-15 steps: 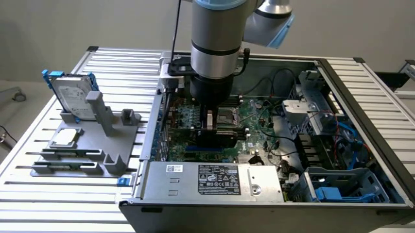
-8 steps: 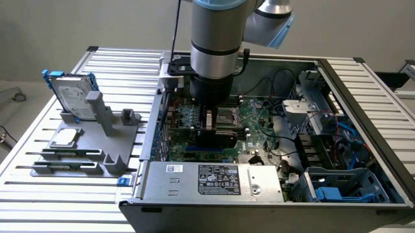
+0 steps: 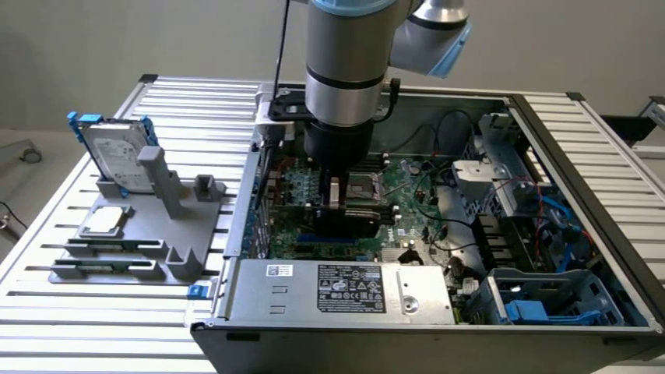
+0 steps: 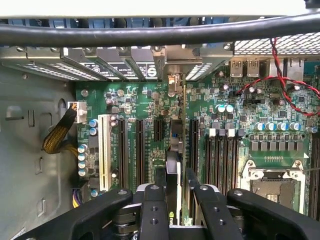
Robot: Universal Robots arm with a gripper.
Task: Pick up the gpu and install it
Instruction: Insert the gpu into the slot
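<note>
Gripper [image 4: 175, 192], closed tight on the gpu [image 4: 173, 165], holds it edge-on inside the open computer case [image 3: 416, 351], low over the motherboard [image 4: 145, 107]. Insertion looks to be in hand, calling for a straight push down; neighbouring black slots [image 4: 122, 150] and the rear bracket bay [image 4: 125, 62] leave little side room.

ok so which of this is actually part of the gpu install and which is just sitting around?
Job: gpu, held in the gripper; black expansion slots; open computer case.
Lying about: hard drive in blue frame; gray stand; power supply; memory slots; red wires.
</note>
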